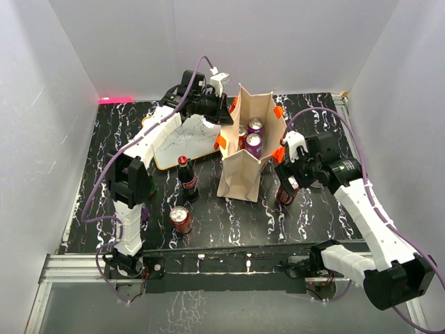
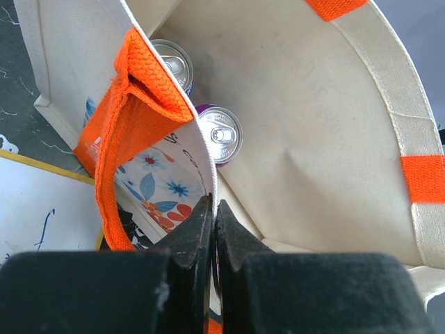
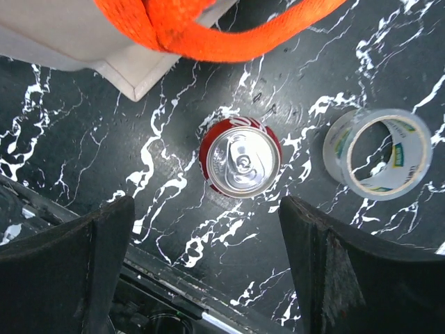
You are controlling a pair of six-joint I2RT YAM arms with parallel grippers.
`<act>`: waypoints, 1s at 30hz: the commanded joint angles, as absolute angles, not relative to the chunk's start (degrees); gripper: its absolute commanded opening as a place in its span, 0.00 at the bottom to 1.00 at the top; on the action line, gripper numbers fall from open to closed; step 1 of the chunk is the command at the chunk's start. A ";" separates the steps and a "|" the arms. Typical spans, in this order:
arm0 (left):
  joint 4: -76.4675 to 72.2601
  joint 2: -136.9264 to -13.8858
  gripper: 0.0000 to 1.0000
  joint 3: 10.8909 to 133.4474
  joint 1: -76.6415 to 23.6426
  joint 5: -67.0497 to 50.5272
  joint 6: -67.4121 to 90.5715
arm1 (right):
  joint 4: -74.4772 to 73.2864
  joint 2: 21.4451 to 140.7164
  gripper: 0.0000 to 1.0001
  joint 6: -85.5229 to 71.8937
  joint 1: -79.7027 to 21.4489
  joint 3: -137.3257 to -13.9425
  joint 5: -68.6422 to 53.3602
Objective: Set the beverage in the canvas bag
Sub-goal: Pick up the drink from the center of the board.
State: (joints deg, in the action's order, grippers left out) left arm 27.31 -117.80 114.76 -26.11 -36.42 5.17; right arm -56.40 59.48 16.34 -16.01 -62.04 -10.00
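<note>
The canvas bag (image 1: 240, 170) stands open mid-table, beige with orange handles. Two purple cans (image 1: 253, 144) show inside it; the left wrist view shows one purple can (image 2: 219, 133) and a second can top (image 2: 172, 64). My left gripper (image 1: 224, 115) is shut on the bag's left rim (image 2: 208, 167) next to an orange handle (image 2: 132, 118). My right gripper (image 1: 287, 175) is open and empty above a red can (image 1: 286, 195) standing right of the bag. In the right wrist view this can (image 3: 240, 162) stands upright just beyond my spread fingers (image 3: 104, 243).
A dark cola bottle (image 1: 186, 177) and another red can (image 1: 181, 220) stand left of the bag. A white board (image 1: 182, 142) lies behind them. A clear tape roll (image 3: 379, 153) lies close beside the right-hand can. The bag's orange handle (image 3: 208, 35) hangs at the top of the right wrist view.
</note>
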 commanded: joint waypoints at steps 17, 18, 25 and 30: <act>25.11 -115.11 0.00 115.54 -26.27 -36.94 5.01 | -50.04 70.18 0.89 17.69 -14.61 -59.60 -6.29; 25.08 -115.11 0.00 115.54 -26.28 -36.92 5.01 | -50.09 70.60 0.89 18.26 -14.61 -59.60 -6.24; 24.96 -115.39 0.00 115.82 -26.28 -36.74 4.86 | -47.58 70.90 0.87 23.56 -14.34 -56.17 -6.83; 25.20 -115.31 0.00 115.62 -26.28 -36.56 4.58 | -45.31 72.02 0.85 25.01 -14.31 -55.06 -7.93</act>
State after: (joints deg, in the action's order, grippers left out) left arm 27.18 -117.80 114.76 -26.11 -36.12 5.10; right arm -48.77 71.61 22.41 -14.48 -55.44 -7.16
